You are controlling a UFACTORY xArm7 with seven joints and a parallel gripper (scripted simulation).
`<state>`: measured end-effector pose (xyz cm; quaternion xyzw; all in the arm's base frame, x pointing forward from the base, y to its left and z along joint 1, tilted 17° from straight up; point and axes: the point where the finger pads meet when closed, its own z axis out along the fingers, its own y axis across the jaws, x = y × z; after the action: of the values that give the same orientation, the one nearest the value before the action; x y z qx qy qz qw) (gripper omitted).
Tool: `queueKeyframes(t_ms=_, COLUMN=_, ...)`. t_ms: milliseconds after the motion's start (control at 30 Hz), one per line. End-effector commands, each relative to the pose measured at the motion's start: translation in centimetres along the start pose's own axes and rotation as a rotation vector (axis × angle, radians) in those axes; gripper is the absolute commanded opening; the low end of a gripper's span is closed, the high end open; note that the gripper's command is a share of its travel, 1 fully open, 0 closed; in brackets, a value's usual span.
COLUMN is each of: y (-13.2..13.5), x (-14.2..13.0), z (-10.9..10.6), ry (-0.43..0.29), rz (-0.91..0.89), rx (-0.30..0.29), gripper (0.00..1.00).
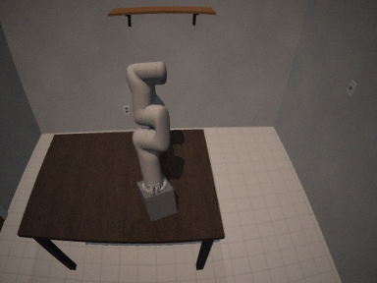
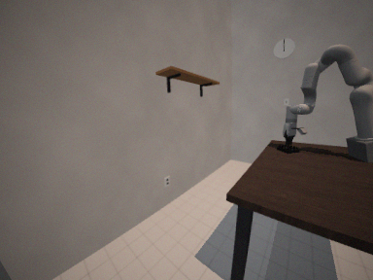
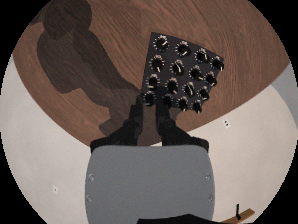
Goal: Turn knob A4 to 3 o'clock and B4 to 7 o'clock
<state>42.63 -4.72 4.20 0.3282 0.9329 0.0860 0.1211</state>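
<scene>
Noted a long wooden shelf (image 1: pixel 162 11) (image 2: pixel 191 78) on two dark brackets, high on the wall, clear of the arm (image 1: pixel 151 118) (image 2: pixel 361 109). Recorded also a round pale clock (image 2: pixel 284 48) and an outlet (image 2: pixel 167 181) low on the wall in the exterior view. Found the arm blocking sight of the knob box (image 3: pixel 182 70) (image 2: pixel 282 148) from the top view, and the gripper (image 3: pixel 149 103) (image 2: pixel 288 141) crowding over it in the exterior view.

Observed dark brown wood grain on the table (image 1: pixel 88 187) (image 2: pixel 306 194) (image 3: pixel 120 30), black straight legs, pale square floor tiles (image 1: pixel 260 197) (image 2: pixel 146 243), and smooth light-grey rounded links rising from a grey block base (image 1: pixel 162 208) (image 2: pixel 359 152).

Located the knob box on the table, near its far left edge in the exterior view, below the gripper. Counted on its dark panel four rows of black round knobs, with white lines and pale rings of marks; cannot read the printed names. Found the fingers partly parted, clenching nothing, on either side of a corner knob (image 3: pixel 149 99); cannot tell whether touching it.
</scene>
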Motion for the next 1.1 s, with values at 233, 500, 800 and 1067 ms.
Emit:
queueKeyframes(t_ms=233, y=0.05, x=-0.13, z=0.64, ry=-0.003, rz=0.0, rx=-0.001, gripper=0.19)
queueKeyframes(t_ms=500, y=0.05, x=-0.13, z=0.8, ry=-0.003, rz=0.0, rx=-0.001, gripper=0.19)
queueKeyframes(t_ms=800, y=0.05, x=-0.13, z=0.81, ry=-0.003, rz=0.0, rx=-0.001, gripper=0.19)
queueKeyframes(t_ms=1067, y=0.05, x=-0.13, z=0.81, ry=-0.003, rz=0.0, rx=-0.001, gripper=0.19)
